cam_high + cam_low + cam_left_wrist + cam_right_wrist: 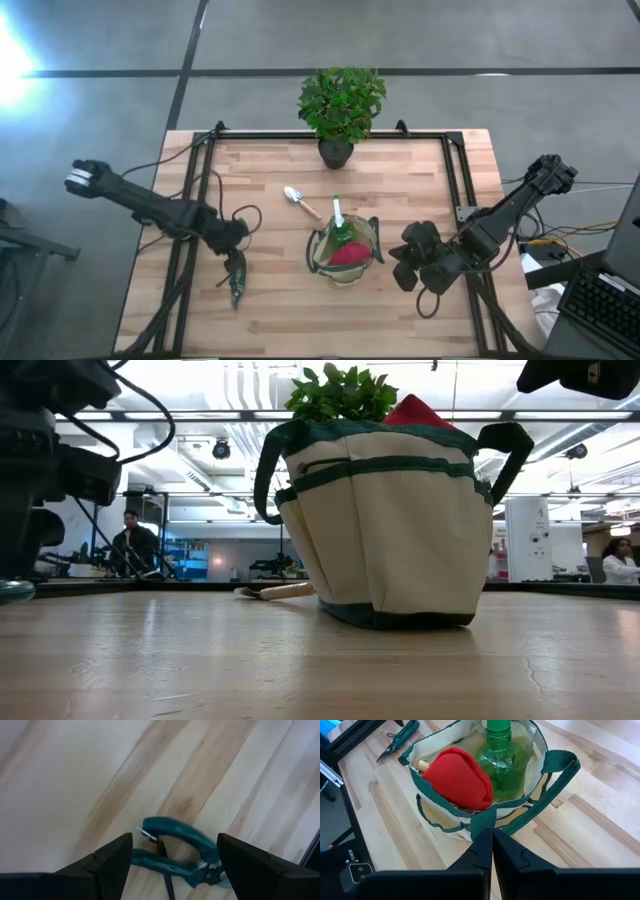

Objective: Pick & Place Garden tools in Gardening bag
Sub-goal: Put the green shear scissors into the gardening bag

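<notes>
Hovering my left gripper straight over the pruners with fingers spread wide, so the handles sit between them, not yet touched. Gardening bag stands mid-table already holding red glove and spray bottle. Right gripper, fingers pressed together and empty, waits beside the bag; trowel lies behind it.

potted plant at the table's far edge

Cloth gardening bag; glossy plastic spray bottle; wood table.
</notes>
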